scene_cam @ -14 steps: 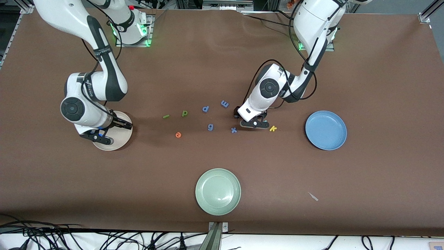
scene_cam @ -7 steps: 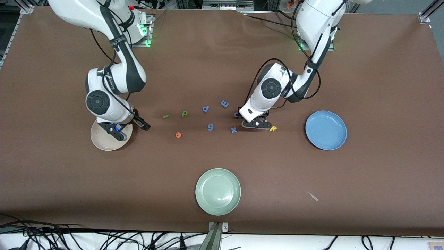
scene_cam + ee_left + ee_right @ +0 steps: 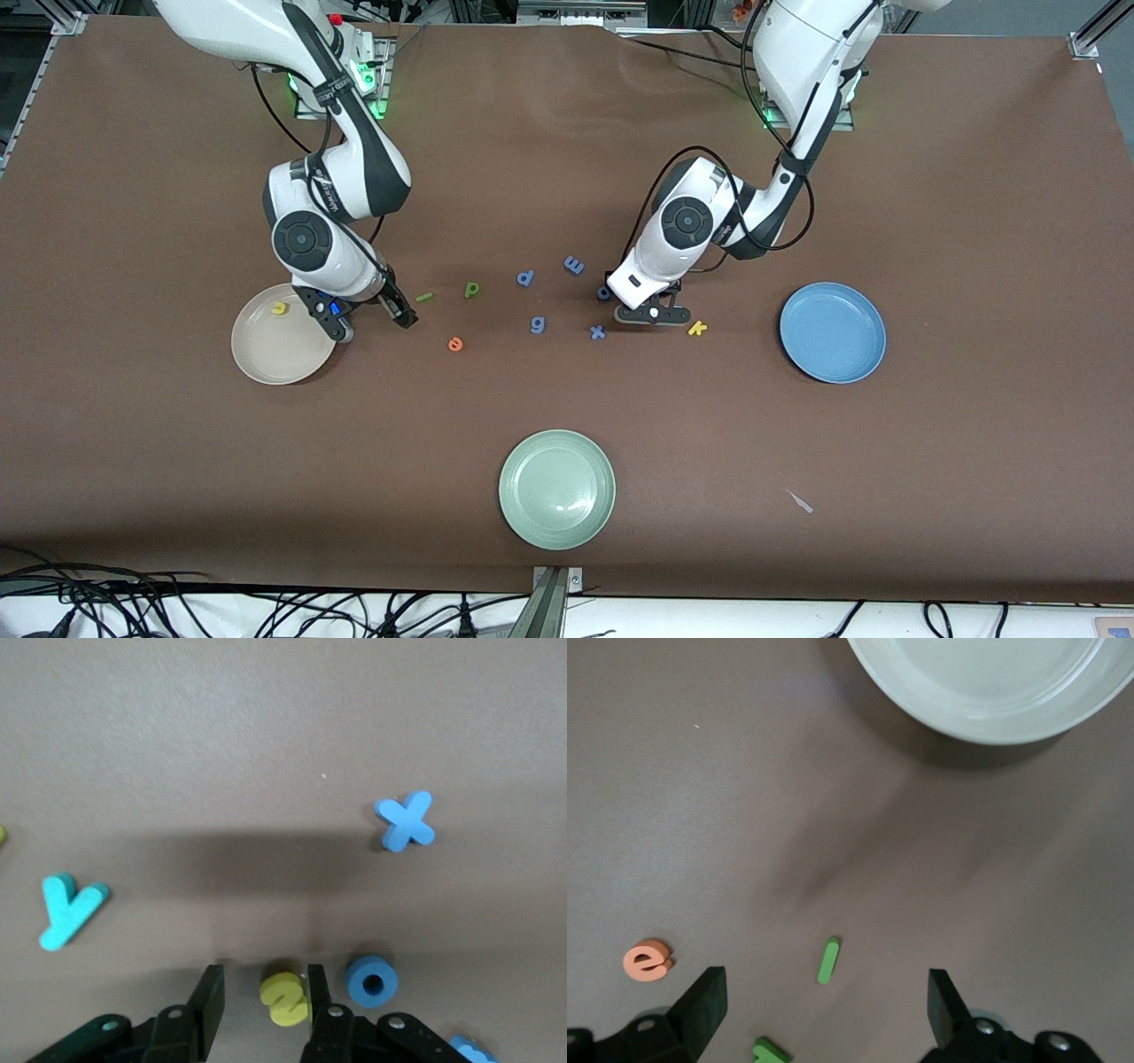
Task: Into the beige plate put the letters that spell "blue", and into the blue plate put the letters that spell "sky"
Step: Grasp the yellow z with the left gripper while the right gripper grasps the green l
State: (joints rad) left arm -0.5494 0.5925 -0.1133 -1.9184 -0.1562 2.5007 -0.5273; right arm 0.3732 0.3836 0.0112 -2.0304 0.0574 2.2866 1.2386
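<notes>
Left gripper [image 3: 261,1010] down on table, jaws narrowed around yellow s [image 3: 285,998], not clearly pinching — bound for blue plate [image 3: 833,332]. Right gripper [image 3: 370,317] spread over bare table beside beige plate [image 3: 275,359] — yellow u [image 3: 280,307] lies inside.

Yellow s [image 3: 285,998] hidden under left gripper [image 3: 653,315] in front view; teal y [image 3: 67,910] hidden there too. Dark green letter [image 3: 769,1051] cut off by right wrist view's edge. Beige plate [image 3: 983,691] shown only in part there. 1 blue letter [image 3: 469,1050] clipped at left wrist view's edge, shape unreadable.
</notes>
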